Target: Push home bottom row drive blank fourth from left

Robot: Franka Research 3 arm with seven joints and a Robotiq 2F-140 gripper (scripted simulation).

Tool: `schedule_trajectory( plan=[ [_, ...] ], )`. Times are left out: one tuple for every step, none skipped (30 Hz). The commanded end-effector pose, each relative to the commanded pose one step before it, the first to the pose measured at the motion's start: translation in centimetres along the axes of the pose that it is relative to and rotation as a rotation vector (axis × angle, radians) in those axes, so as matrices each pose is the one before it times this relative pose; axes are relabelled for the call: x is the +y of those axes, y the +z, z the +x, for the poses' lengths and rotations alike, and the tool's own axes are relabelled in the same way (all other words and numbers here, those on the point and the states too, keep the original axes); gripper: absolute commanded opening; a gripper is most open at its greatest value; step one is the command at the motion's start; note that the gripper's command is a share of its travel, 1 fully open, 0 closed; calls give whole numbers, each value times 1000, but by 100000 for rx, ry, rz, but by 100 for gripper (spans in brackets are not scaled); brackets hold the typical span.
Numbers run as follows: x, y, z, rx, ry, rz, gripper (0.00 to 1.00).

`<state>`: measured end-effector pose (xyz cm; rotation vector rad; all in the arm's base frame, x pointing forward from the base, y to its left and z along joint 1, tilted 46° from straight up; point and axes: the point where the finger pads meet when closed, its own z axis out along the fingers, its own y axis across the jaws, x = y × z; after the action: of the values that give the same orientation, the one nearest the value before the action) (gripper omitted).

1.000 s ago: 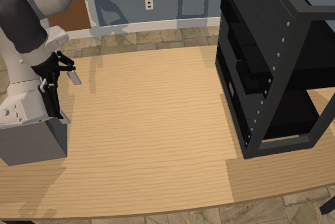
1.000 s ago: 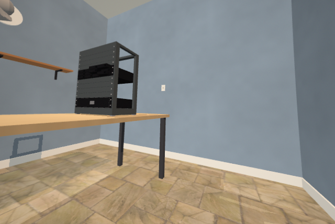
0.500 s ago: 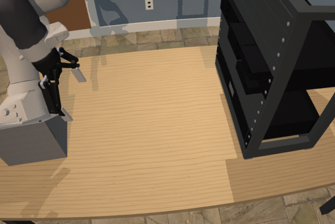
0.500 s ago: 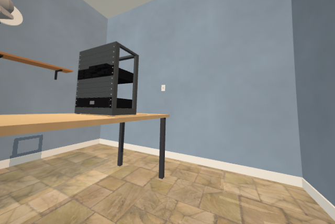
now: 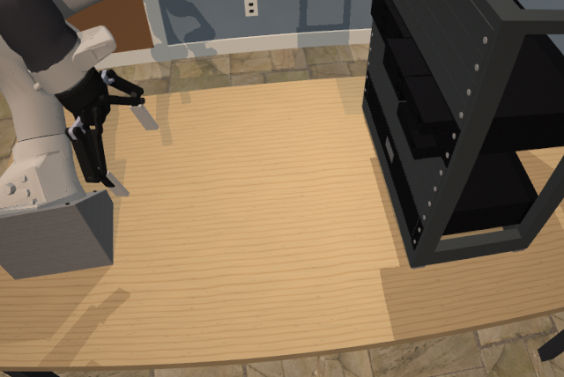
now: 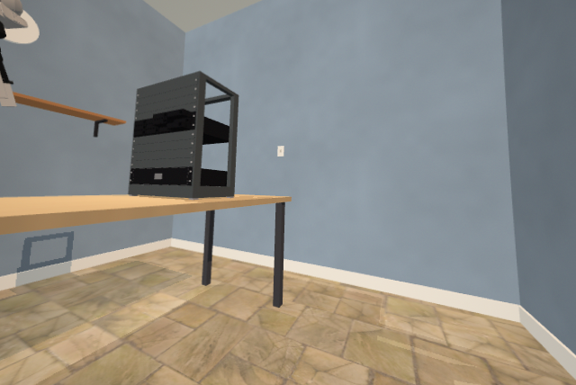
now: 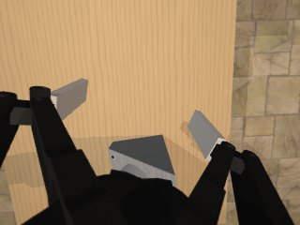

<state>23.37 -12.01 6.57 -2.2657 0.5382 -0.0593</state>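
Observation:
The dark rack stands on the right end of the wooden table, its front facing my arm. The black storage chassis sits in its upper half. Some of its blanks stand out from the front, but they are too dark to tell apart. My gripper is open and empty. It hangs over the left end of the table beside the robot base, far from the rack. The wrist view shows table, floor, my gripper fingers and the grey robot base.
A second black unit with a small grey label sits low in the rack. Grey blanking panels fill the rest of its front. A wall shelf hangs at the left. The table's curved front edge is near.

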Motion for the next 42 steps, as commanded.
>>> schedule_trajectory(
  plan=[
    [-292, -559, 1233, 3997, 9461, -355, 100],
    [-144, -123, 261, 899, 1205, 179, 100],
    [-154, -124, 265, 916, 1232, 204, 100],
    [0, 0, 0, 0, 0, 0, 100],
    [0, 0, 0, 0, 0, 0, 100],
    [-163, -126, 269, 932, 1259, 230, 100],
    [-173, -127, 273, 947, 1286, 257, 100],
    [-183, -128, 276, 962, 1313, 286, 100],
    [-193, -129, 279, 975, 1340, 316, 100],
    [-204, -130, 282, 987, 1367, 348, 100],
    [-215, -131, 284, 998, 1393, 381, 100],
    [-226, -131, 285, 1007, 1420, 415, 100],
    [-237, -132, 286, 1015, 1447, 450, 100],
    [-249, -132, 287, 1021, 1474, 486, 100],
    [-261, -132, 287, 1026, 1502, 524, 100],
    [-273, -132, 287, 1029, 1529, 563, 100],
    [-285, -132, 286, 1030, 1556, 602, 100],
    [-297, -131, 284, 1030, 1584, 643, 100],
    [-310, -131, 282, 1027, 1611, 685, 100],
    [-322, -130, 279, 1022, 1639, 727, 100],
    [0, 0, 0, 0, 0, 0, 100],
    [0, 0, 0, 0, 0, 0, 100],
    [-335, -129, 276, 1015, 1667, 770, 100],
    [-347, -128, 272, 1006, 1696, 813, 100],
    [-360, -126, 267, 995, 1724, 857, 100],
    [-372, -125, 262, 982, 1753, 901, 100],
    [-384, -123, 255, 966, 1782, 945, 100],
    [-396, -121, 249, 947, 1812, 990, 100],
    [-408, -119, 241, 927, 1842, 1034, 100],
    [0, 0, 0, 0, 0, 0, 100],
    [-419, -117, 233, 904, 1872, 1078, 100],
    [-430, -114, 224, 878, 1903, 1122, 100],
    [-441, -111, 215, 850, 1934, 1165, 100],
    [0, 0, 0, 0, 0, 0, 100],
    [-451, -109, 205, 820, 1965, 1208, 100],
    [-461, -106, 194, 787, 1997, 1250, 100],
    [0, 0, 0, 0, 0, 0, 100],
    [0, 0, 0, 0, 0, 0, 100],
    [0, 0, 0, 0, 0, 0, 100],
    [-470, -102, 183, 752, 2029, 1290, 100],
    [-479, -99, 171, 714, 2062, 1330, 100],
    [-487, -96, 159, 674, 2096, 1368, 100]
  ],
)
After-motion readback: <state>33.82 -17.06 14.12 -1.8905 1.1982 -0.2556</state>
